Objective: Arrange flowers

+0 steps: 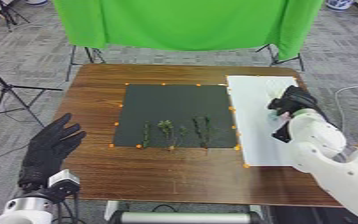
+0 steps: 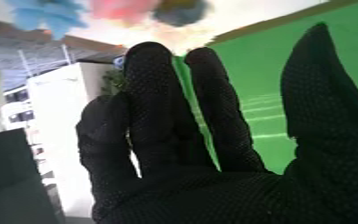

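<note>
- Grey carpet point(image 1: 33, 55) runs under everything, with a green cloth point(image 1: 189, 22) hung beyond the far edge of the table.
- Brown table point(image 1: 158, 180), carrying the whole job.
- Black mat point(image 1: 175, 102) in the middle, ringed with small orange marks; white sheet point(image 1: 260, 150) just to its right.
- Left hand point(image 1: 44, 152) over the table's left side, fingers spread and relaxed, holding nothing.
- Right hand point(image 1: 291, 101) over the white sheet, fingers nearly straight and thumb well apart in the right wrist view, so wide rather than gripping; I see nothing pinched in it.
- Green sprigs point(image 1: 166, 129) lying apart on the near part of the mat, roughly upright in the head view. They look like the stock waiting to be arranged.
- Pale shape point(image 1: 275, 88) on the sheet beside the right hand, perhaps the vase; I can't tell what it holds.
- Blue bloom point(image 2: 47, 10), pink bloom point(image 2: 122, 7) and dark bloom point(image 2: 180, 11) near the right hand; whether they stand in a vase is unclear.
- Progress, as I judge it: unfinished, with the sprigs on the mat left to place.
</note>
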